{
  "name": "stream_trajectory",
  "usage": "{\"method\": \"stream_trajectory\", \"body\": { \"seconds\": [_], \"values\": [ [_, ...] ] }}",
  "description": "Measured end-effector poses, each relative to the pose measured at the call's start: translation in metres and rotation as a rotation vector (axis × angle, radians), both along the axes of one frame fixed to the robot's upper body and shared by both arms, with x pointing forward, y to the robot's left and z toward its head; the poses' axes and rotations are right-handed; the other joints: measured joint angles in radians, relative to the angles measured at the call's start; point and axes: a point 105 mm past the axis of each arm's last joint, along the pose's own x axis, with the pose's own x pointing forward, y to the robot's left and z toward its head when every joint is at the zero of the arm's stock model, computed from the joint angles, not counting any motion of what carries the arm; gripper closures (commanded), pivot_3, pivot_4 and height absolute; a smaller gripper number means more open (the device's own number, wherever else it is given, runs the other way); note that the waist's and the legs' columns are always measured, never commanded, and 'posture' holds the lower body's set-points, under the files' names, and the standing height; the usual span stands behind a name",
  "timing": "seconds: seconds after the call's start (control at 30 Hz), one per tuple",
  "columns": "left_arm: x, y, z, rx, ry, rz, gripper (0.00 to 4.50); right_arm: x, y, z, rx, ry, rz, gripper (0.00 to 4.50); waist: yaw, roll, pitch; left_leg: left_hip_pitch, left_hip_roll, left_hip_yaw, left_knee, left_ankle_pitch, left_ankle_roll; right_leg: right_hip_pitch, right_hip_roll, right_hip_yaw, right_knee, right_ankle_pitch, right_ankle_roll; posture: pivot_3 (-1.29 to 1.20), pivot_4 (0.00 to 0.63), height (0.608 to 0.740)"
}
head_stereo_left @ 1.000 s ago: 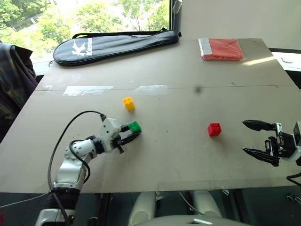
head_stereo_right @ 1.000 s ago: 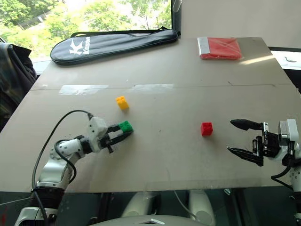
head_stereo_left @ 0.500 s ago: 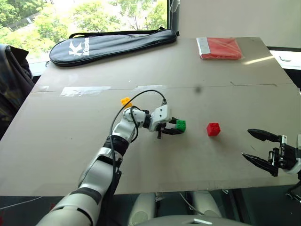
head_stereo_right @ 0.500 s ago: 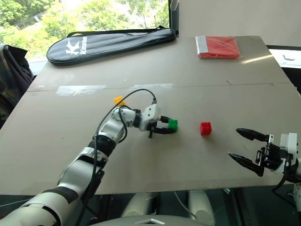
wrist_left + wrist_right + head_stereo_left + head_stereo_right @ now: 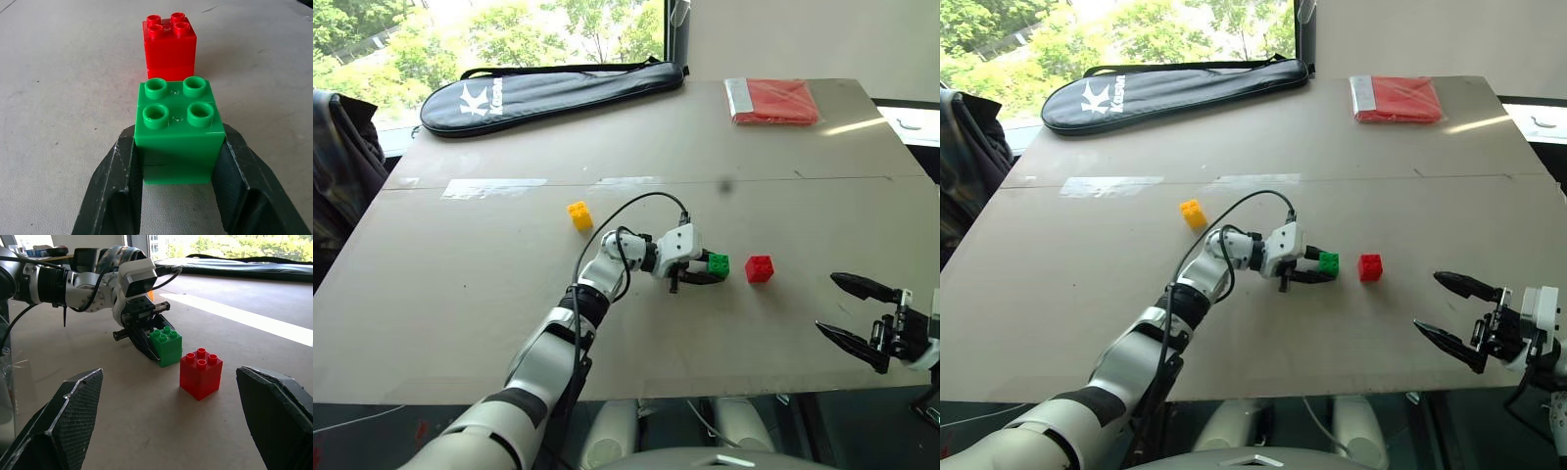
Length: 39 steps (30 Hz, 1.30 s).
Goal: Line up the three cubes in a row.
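Observation:
My left gripper (image 5: 709, 271) is shut on the green cube (image 5: 718, 264), holding it just left of the red cube (image 5: 760, 268) with a small gap between them. In the left wrist view the green cube (image 5: 177, 128) sits between my black fingers (image 5: 115, 191), the red cube (image 5: 169, 47) right beyond it. The yellow cube (image 5: 579, 214) rests alone on the table, farther left and back. My right gripper (image 5: 854, 313) hovers open near the table's front right edge, to the right of the red cube (image 5: 200, 372), nothing between its fingers.
A black racket bag (image 5: 548, 91) lies along the far left edge of the table (image 5: 470, 294). A flat red packet (image 5: 773, 101) sits at the far right corner. A strip of clear tape (image 5: 494, 187) marks the seam across the table. A dark jacket (image 5: 337, 176) hangs at the left.
My left gripper has carried the green cube rightward across the table, from beside the yellow cube to just left of the red cube. The right gripper stayed open and nearly still.

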Motion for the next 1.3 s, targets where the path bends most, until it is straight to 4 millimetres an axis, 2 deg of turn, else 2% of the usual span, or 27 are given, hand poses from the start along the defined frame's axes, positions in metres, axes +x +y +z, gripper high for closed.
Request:
{"method": "stream_trajectory", "body": {
  "seconds": [0.33, 0.77, 0.8, 0.83, 0.87, 0.93, 1.3],
  "values": [
    [-0.010, 0.001, -0.004, -0.012, 0.030, 0.005, 3.21, 0.005, 0.000, -0.001, -0.029, 0.002, -0.010, 0.00, -0.001, 0.000, 0.000, 0.000, 0.000, 0.000, 0.000, 0.000, 0.000, 0.000, 0.000, 0.000, 0.000, 0.000, 0.000, 0.00, 0.150, 0.740],
    [-0.010, 0.001, -0.004, -0.017, 0.058, 0.016, 3.21, 0.007, -0.002, -0.005, -0.052, 0.008, -0.014, 0.00, -0.002, 0.000, -0.001, 0.000, 0.000, 0.000, 0.000, 0.000, 0.000, 0.000, 0.000, 0.000, 0.000, 0.000, 0.000, 0.00, 0.150, 0.740],
    [-0.010, 0.001, -0.004, -0.017, 0.062, 0.016, 2.15, 0.007, -0.003, -0.005, -0.053, 0.006, -0.016, 0.00, -0.002, 0.000, -0.001, 0.000, 0.000, 0.000, 0.000, 0.000, 0.000, 0.000, 0.000, 0.000, 0.000, 0.000, 0.000, 0.00, 0.150, 0.740],
    [-0.010, 0.002, -0.005, -0.009, 0.062, 0.016, 1.80, 0.007, -0.003, -0.006, -0.053, 0.006, -0.017, 0.00, -0.002, 0.000, -0.001, 0.001, 0.000, 0.000, 0.000, 0.000, 0.000, 0.000, 0.000, 0.000, 0.000, 0.000, 0.000, 0.00, 0.150, 0.740],
    [-0.010, 0.002, -0.005, -0.009, 0.061, 0.016, 1.26, 0.007, -0.003, -0.006, -0.053, 0.006, -0.017, 0.00, -0.002, 0.001, -0.001, 0.001, 0.000, 0.000, 0.000, 0.000, 0.000, 0.000, 0.000, 0.000, 0.000, 0.000, 0.000, 0.00, 0.150, 0.740],
    [-0.010, 0.001, -0.006, -0.004, 0.050, 0.017, 0.64, 0.007, -0.003, -0.006, -0.053, 0.006, -0.017, 0.00, -0.002, 0.001, -0.001, 0.001, 0.000, 0.000, 0.000, 0.000, 0.000, 0.000, 0.000, 0.000, 0.000, 0.000, 0.000, 0.00, 0.150, 0.740],
    [-0.009, 0.001, -0.005, -0.009, 0.009, 0.026, 0.64, 0.006, -0.003, -0.006, -0.051, 0.009, -0.015, 0.00, -0.001, 0.001, -0.001, 0.002, 0.000, 0.000, 0.000, 0.000, 0.000, 0.001, 0.000, 0.000, 0.001, 0.000, 0.000, 0.00, 0.150, 0.740]
  ]
}}
